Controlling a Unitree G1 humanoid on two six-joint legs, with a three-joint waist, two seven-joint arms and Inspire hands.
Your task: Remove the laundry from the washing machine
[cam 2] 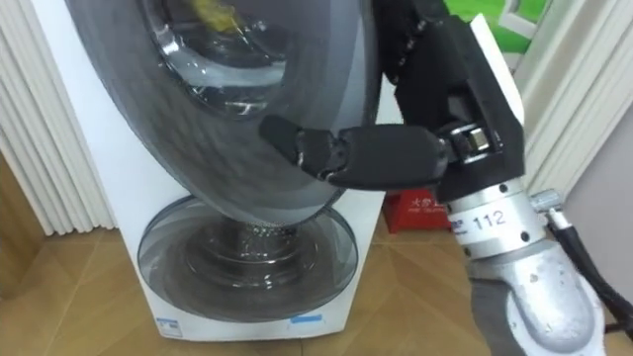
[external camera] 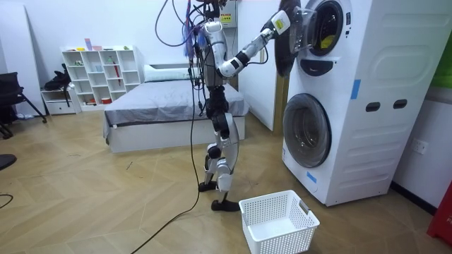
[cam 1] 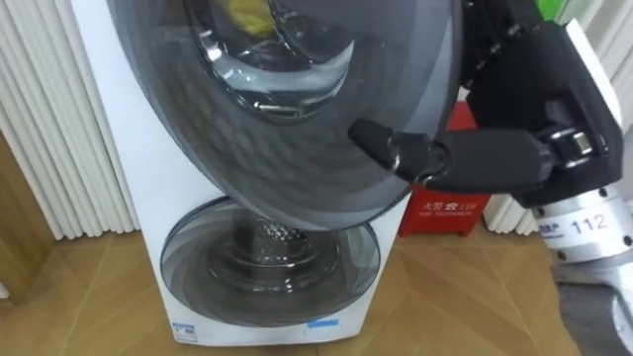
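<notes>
Clothes, one yellow piece, showed through the glass of the open upper door in the left eye view. The right hand met that door at its rim, likely to swing it clear; its gripper was fully open. Doors numbered two, the lower door closed. In the room view the clothes lay in the upper drum, and one basket stood on the floor by the robot, probably to receive them.

Home bedroom: bed, white cubby shelf, wood floor, stacked washing machine, white laundry basket.
</notes>
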